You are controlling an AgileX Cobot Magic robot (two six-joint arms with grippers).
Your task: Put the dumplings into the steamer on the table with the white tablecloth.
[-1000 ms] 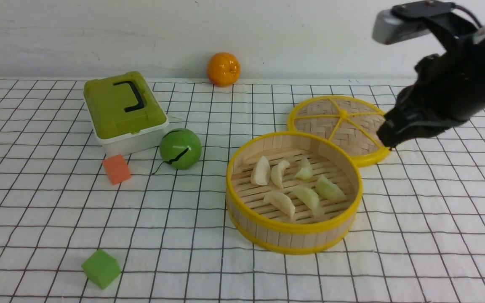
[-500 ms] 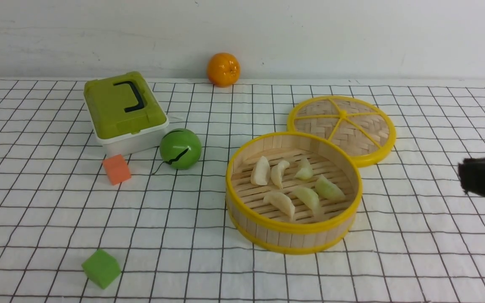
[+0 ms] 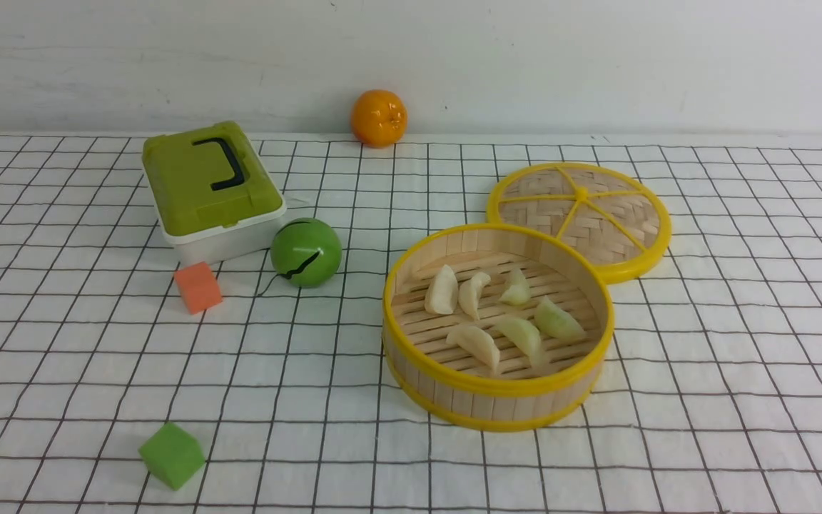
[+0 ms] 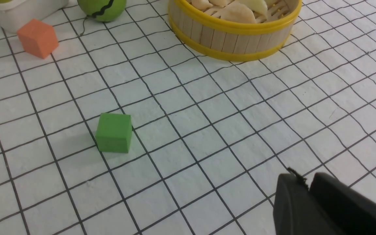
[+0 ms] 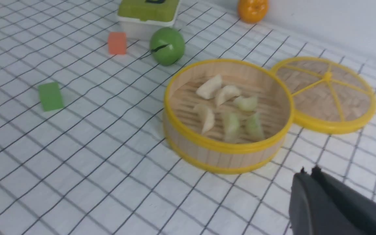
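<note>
The steamer (image 3: 454,400) stands on the white tablecloth (image 3: 739,400) right of centre. Several dumplings (image 3: 481,344) lie on its slatted floor. It also shows in the right wrist view (image 5: 207,156) with the dumplings (image 5: 209,90) inside, and in the left wrist view (image 4: 227,39). No arm shows in the front view. My left gripper (image 4: 300,179) is shut and empty, over bare cloth well short of the steamer. My right gripper (image 5: 308,171) is shut and empty, beside the steamer and apart from it.
The flat woven lid (image 3: 582,214) lies behind the steamer, touching it. A green ball (image 3: 305,251), a green-lidded box (image 3: 207,185), an orange cube (image 3: 197,287), a green cube (image 3: 170,455) and an orange fruit (image 3: 378,117) stand to the left and at the back.
My right arm has drawn back from above the lid, slightly up and to the right, and has left the front view. The steamer and dumplings have not moved.
</note>
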